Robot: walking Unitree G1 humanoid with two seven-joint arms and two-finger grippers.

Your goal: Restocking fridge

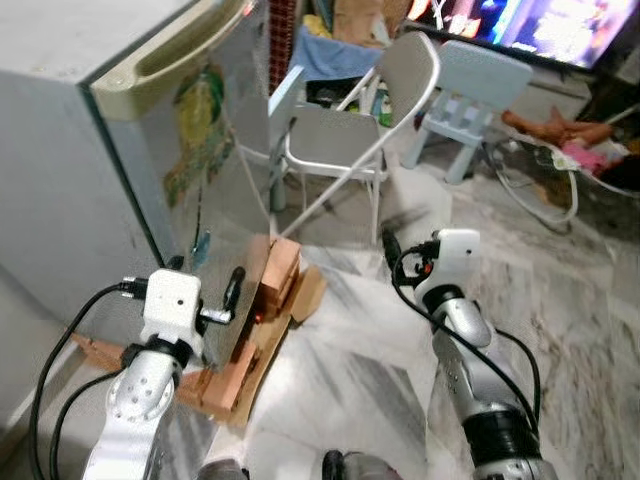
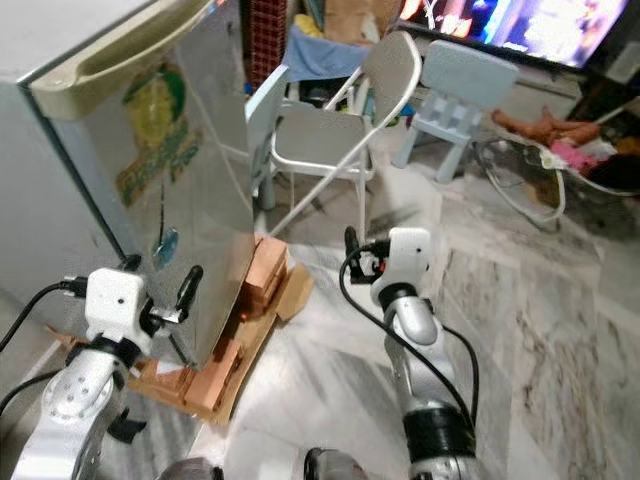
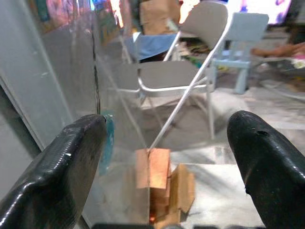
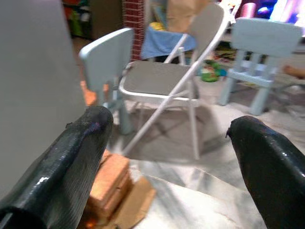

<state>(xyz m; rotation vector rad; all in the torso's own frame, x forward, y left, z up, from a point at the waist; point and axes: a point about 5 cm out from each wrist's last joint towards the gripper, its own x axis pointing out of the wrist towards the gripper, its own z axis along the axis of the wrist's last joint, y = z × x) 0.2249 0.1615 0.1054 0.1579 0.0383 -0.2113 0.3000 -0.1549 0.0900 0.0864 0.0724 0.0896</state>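
Note:
The grey fridge (image 1: 60,170) stands at my left on bricks (image 1: 280,272) and cardboard. Its silver door (image 1: 215,150) carries a green and yellow sticker and a cream handle strip (image 1: 170,55) along the top, and it looks shut. My left gripper (image 1: 208,275) is open, low in front of the door near its bottom corner. In the left wrist view the left gripper (image 3: 164,143) has nothing between its fingers, and one finger (image 3: 62,167) is in front of the door face. My right gripper (image 1: 398,250) is held up over the floor to the right of the fridge, open and empty, also seen as the right gripper (image 4: 167,143).
A grey folding chair (image 1: 340,135) stands just beyond the fridge corner, with a pale blue child's chair (image 1: 470,75) behind it and another (image 4: 107,57) next to the fridge. A lit TV (image 1: 540,25) is at the back right. Marble floor (image 1: 350,350) lies open between my arms.

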